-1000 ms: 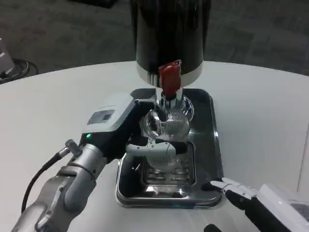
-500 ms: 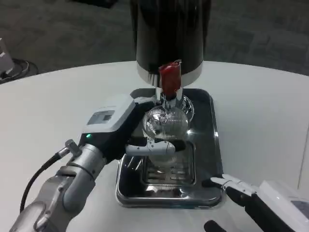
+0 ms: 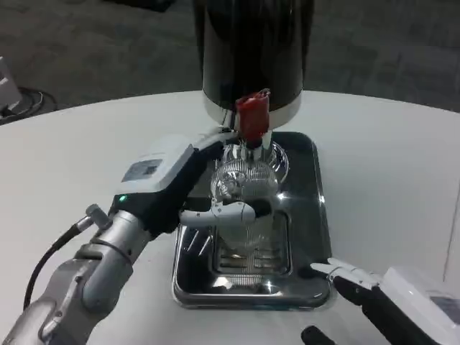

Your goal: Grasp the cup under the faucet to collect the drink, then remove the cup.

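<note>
Left hand wrapped round the clear cup, cup under the red tap at the tray's twelve o'clock, right hand off the tray at five o'clock, fingers seemingly spread, holding nothing.

A round white table fills the foreground — beyond its edge lies dark grey carpet, dimly lit, with cables coiled at far left

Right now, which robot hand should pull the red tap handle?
Probably the right hand. It waits with nothing in it by the tray, while the left hand holds the cup under the red handle.
</note>
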Robot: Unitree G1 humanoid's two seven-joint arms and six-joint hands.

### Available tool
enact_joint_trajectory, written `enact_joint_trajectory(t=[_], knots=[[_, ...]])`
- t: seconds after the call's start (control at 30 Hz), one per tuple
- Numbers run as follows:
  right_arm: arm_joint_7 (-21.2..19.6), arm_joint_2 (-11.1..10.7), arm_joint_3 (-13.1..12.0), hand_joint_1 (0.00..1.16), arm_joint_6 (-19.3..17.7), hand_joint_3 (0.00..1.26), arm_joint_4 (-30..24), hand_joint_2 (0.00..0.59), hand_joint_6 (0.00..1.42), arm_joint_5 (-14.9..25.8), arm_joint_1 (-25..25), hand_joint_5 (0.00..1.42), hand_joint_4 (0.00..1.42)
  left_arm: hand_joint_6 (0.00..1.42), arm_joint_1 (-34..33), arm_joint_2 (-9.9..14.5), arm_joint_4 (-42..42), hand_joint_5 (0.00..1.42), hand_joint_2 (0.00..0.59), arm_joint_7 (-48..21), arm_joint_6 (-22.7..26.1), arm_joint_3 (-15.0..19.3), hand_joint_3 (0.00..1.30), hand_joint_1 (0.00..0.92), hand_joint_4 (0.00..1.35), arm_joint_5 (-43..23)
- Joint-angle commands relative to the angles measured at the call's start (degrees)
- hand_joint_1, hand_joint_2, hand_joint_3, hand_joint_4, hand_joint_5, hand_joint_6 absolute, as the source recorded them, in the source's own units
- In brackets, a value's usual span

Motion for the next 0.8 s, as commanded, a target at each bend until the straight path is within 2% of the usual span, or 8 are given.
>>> enact_joint_trajectory(t=[0.03, 0.37, 0.57, 0.8], knots=[[0.05, 0.11, 0.09, 0.37, 0.20, 0.20, 0.54, 0.446, 0.18, 0.14, 0.00, 0.15, 0.11, 0.60, 1.07, 0.82, -0.36, 0.28, 0.052, -0.88, -1.69, 0.80, 0.20, 0.197, 0.08, -1.92], [0.24, 0.16, 0.65, 0.37, 0.48, 0.20, 1.00, 0.446, 0.18, 0.10, -0.76, 0.15, 0.11, 0.67, 4.83, 2.04, -5.10, 0.33, 0.054, -1.70, -2.25, 3.74, 0.22, 0.184, 0.13, -4.78], [0.45, -0.04, 0.69, 0.37, 0.71, 0.21, 1.03, 0.446, 0.18, 0.21, -0.72, 0.15, 0.11, 0.69, 8.97, 3.12, -10.34, 0.35, 0.054, -2.65, -2.50, 6.81, 0.24, 0.184, 0.17, -7.05], [0.32, 0.27, 0.62, 0.37, 1.21, 0.21, 1.10, 0.446, 0.18, 0.26, -1.21, 0.15, 0.11, 0.69, 14.54, 3.64, -17.91, 0.36, 0.062, -1.90, -2.41, 12.09, 0.22, 0.172, 0.16, -9.81]])
